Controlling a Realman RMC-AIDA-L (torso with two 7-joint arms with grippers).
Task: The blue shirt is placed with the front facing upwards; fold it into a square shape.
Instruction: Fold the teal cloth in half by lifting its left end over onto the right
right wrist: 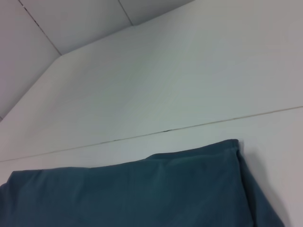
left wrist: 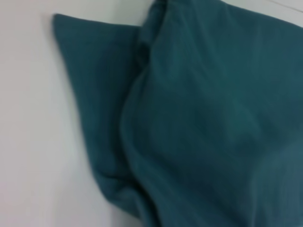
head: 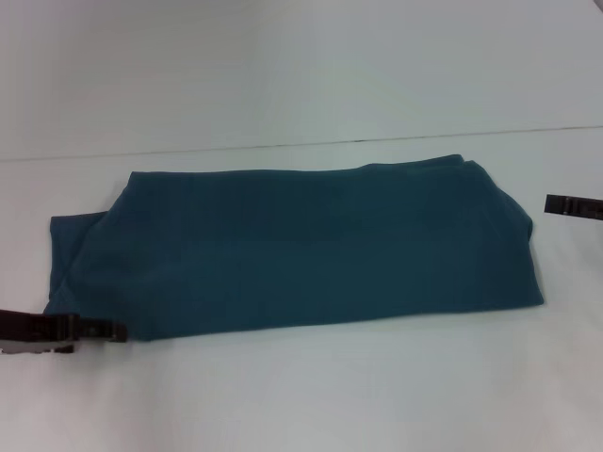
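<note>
Shirt (head: 301,250) lay folded into long band on table (head: 301,395). Left gripper (head: 94,330) at near-left corner, right gripper (head: 565,204) off right edge; finger state untellable, probably poised for crosswise fold.

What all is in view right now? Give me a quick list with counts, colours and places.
shirt: one, dark teal-blue, lying flat mid-table, already folded into a long band; no lettering shows; a flap sticks out at its left end.
table: one, white, under everything; a thin dark seam runs across it behind the shirt.
left claw: one, black, low at the shirt's near-left corner, beside the cloth edge.
right claw: one, black, at the right edge of the head view, off the shirt's right end and apart from it.
</note>
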